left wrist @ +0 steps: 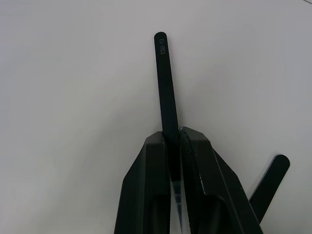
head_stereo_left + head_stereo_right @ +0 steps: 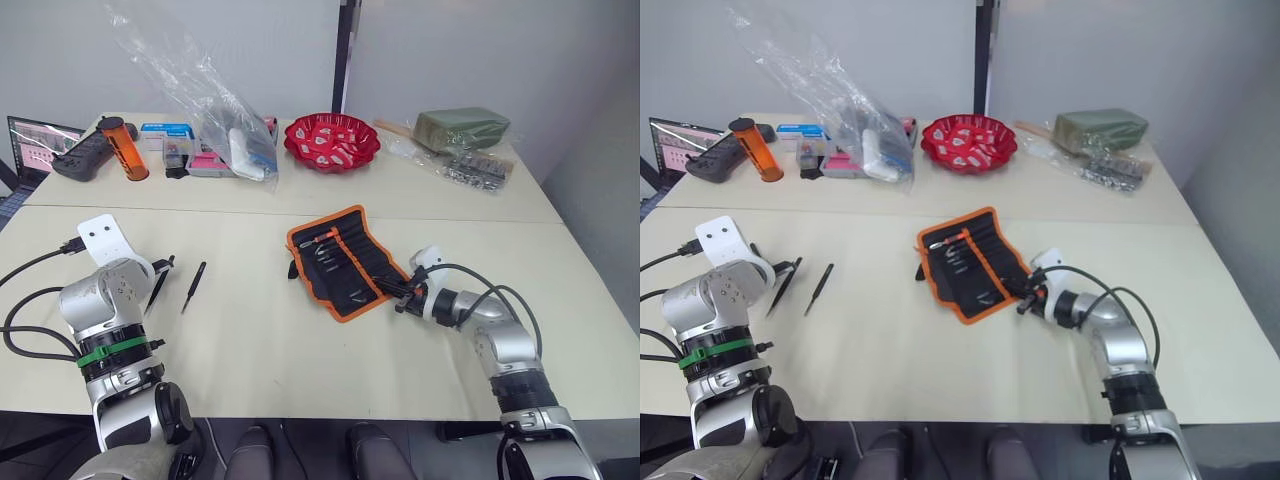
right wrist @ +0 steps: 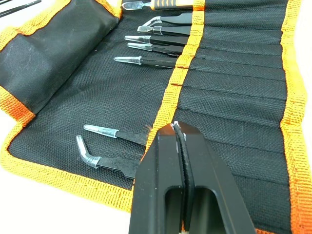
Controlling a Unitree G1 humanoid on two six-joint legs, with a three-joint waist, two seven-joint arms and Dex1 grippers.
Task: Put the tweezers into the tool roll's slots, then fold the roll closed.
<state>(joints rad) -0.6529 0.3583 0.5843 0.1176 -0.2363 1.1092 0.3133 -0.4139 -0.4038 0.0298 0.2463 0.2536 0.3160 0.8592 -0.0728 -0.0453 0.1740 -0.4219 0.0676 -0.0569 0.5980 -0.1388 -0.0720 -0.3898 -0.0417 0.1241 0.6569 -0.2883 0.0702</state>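
The tool roll (image 2: 345, 258) lies open mid-table, black fabric with orange trim. Several tweezers (image 3: 146, 61) sit in its slots (image 3: 234, 73), their tips sticking out. My right gripper (image 3: 174, 129) is shut, its tips resting on the orange edge of the slots at the roll's near right end. I cannot make out anything between its fingers. At the table's left, my left gripper (image 1: 171, 132) is shut on one black tweezers (image 1: 165, 83). Another tweezers (image 2: 193, 287) lies loose on the table just beside it.
Along the far side of the table are a red bowl (image 2: 332, 141), a clear plastic bag (image 2: 215, 110), an orange bottle (image 2: 123, 148), a black controller (image 2: 80, 155), small boxes and a green pouch (image 2: 462, 127). A laptop (image 2: 35, 142) stands at the far left.
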